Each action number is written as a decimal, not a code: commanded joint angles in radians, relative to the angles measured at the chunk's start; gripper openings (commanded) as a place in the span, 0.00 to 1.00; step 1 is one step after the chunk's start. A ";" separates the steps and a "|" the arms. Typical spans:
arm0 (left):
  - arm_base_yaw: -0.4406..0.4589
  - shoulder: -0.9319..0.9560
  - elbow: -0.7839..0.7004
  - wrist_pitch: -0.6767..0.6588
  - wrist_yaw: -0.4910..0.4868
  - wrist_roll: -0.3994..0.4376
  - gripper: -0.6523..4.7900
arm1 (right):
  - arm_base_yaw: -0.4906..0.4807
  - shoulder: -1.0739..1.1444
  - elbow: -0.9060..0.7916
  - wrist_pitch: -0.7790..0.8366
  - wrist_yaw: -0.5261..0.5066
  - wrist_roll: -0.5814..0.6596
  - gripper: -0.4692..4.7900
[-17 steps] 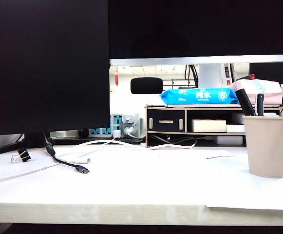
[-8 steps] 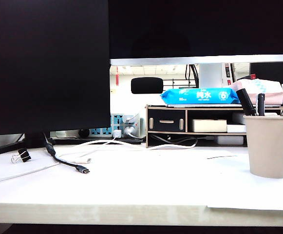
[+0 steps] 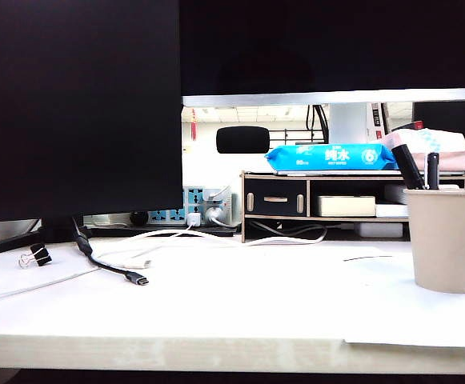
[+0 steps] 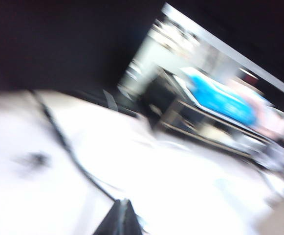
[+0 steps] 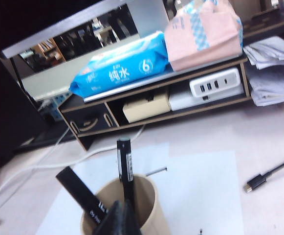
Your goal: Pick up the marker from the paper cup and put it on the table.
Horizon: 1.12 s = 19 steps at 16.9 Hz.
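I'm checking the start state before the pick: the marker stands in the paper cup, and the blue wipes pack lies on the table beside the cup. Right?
Not quite. The marker does stand in the paper cup, but the blue wipes pack lies on top of the desk organiser shelf behind it, not on the table. The exterior view shows this.

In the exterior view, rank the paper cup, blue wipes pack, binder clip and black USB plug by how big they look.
1. Blue wipes pack and paper cup: alike in area; the cup is nearer the camera, so unranked.
2. Binder clip.
3. Black USB plug, close to the clip.
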 commanded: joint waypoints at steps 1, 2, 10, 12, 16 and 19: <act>-0.001 0.001 0.053 -0.033 0.056 -0.015 0.11 | 0.001 0.018 0.065 -0.098 -0.006 -0.007 0.09; -0.001 0.001 0.074 -0.053 0.055 -0.003 0.11 | 0.001 0.042 0.093 -0.134 -0.007 -0.039 0.09; -0.001 0.089 0.312 -0.244 0.067 0.080 0.11 | 0.003 0.330 0.285 -0.183 -0.035 -0.097 0.09; -0.001 0.219 0.416 -0.243 0.072 0.132 0.11 | 0.017 0.388 0.312 -0.183 -0.050 -0.106 0.09; -0.001 0.671 0.745 -0.220 0.212 0.249 0.11 | 0.111 0.472 0.335 -0.162 -0.039 -0.106 0.09; -0.039 0.934 0.910 -0.216 0.308 0.276 0.11 | 0.161 0.527 0.354 -0.157 -0.002 -0.139 0.09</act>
